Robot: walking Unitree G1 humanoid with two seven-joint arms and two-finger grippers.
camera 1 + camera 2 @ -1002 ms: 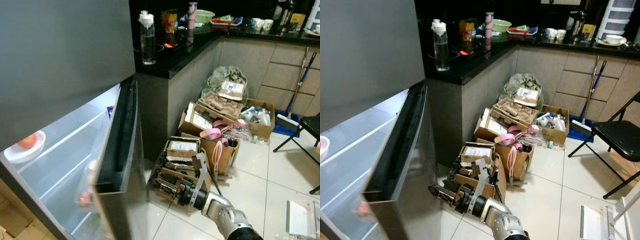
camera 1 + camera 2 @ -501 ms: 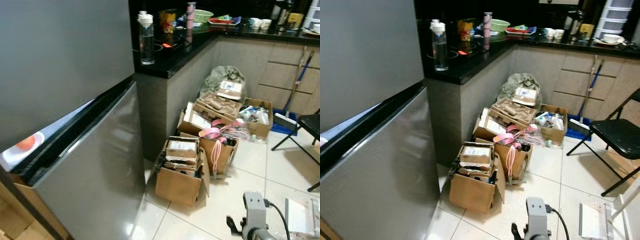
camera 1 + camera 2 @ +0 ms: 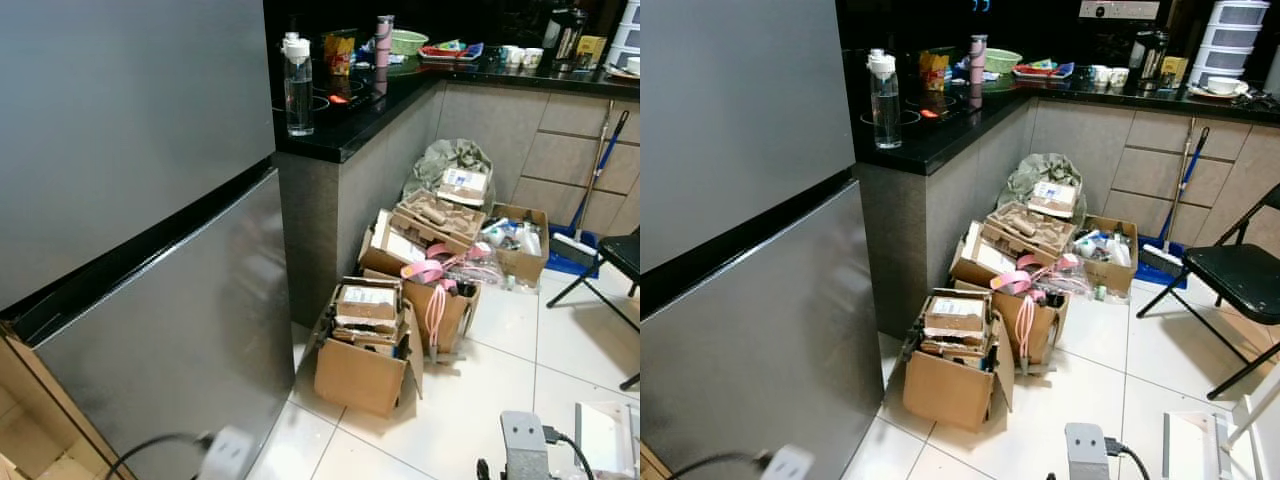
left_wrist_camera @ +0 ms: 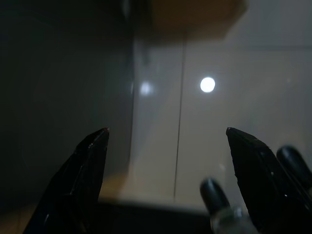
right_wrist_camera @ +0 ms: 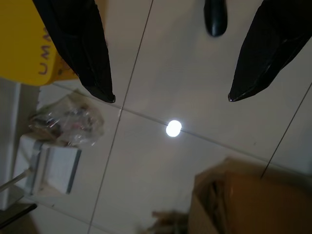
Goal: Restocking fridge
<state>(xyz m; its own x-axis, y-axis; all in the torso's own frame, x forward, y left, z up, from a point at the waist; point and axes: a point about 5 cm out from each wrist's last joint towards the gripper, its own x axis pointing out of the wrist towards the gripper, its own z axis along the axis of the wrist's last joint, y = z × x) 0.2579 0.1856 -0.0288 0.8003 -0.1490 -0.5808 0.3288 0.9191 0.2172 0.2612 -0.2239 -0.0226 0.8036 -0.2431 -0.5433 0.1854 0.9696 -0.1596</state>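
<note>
The grey fridge (image 3: 130, 150) stands at the left with both its upper door and its lower door (image 3: 180, 340) closed, a black seam between them. My left gripper (image 4: 166, 129) hangs open over the pale floor tiles beside the fridge's dark side, holding nothing. My right gripper (image 5: 171, 99) is open too, low above the tiles near a cardboard box (image 5: 243, 200). The grey wrist mount of my right arm (image 3: 523, 440) shows at the bottom right. A white part with a black cable (image 3: 228, 450) shows at the bottom left.
A black counter (image 3: 350, 120) with a clear water bottle (image 3: 297, 85) adjoins the fridge. Several open cardboard boxes (image 3: 365, 340) crowd the floor at the counter's foot. A black folding chair (image 3: 1230, 285) and a broom (image 3: 590, 190) stand at the right.
The lower fridge door has swung fully shut, hiding the shelves and the plate. My right arm, which was at the door's edge, has drawn back and dropped low.
</note>
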